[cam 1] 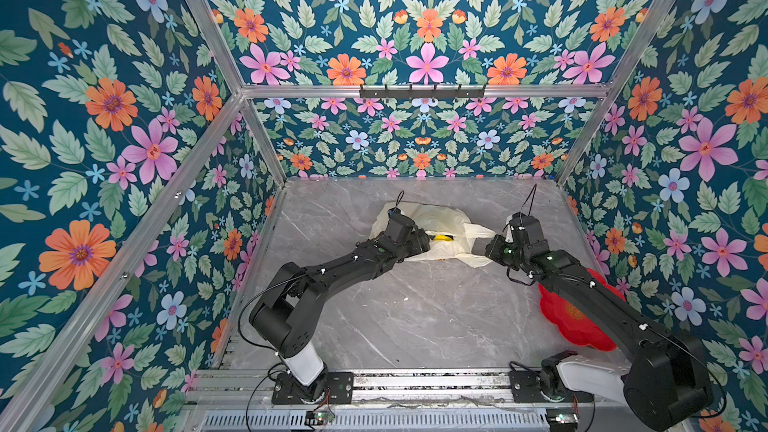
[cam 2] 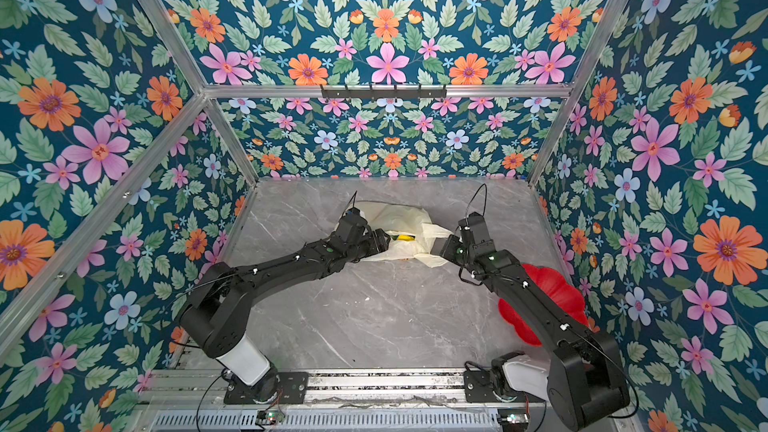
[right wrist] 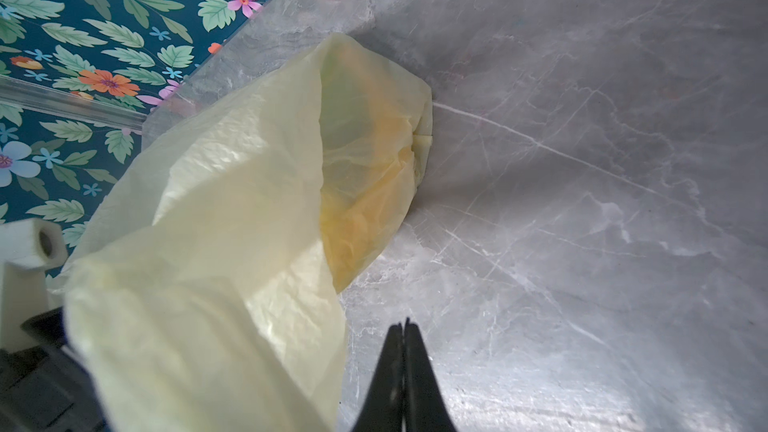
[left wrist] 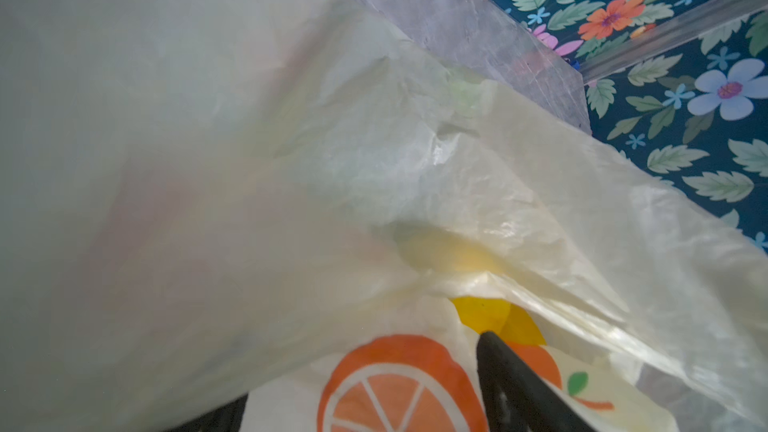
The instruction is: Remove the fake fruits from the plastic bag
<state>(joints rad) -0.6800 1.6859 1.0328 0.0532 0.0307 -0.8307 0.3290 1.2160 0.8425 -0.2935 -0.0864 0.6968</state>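
**Left pincer at the bag's mouth, fruit not yet out**

We judge the main risk to lie left of the thin cream-yellow plastic bag with orange fruit-slice prints (cam 1: 440, 218). There the left pincer (cam 1: 428, 241), jaws spread at the bag's mouth, could close on loose film instead of the smooth yellow plastic fruit (left wrist: 490, 313) just inside, dragging the whole bag. Right of the bag, the right pincer (right wrist: 405, 328) is clenched with no film visible between its tips, so the handle beside it may slip and the mouth sag. The left arm stretches low over the grey marble counter (cam 1: 415, 317) into the bag's left side. The right arm bends down at the bag's right, passing above a red flower-shaped plate (cam 1: 573, 317).
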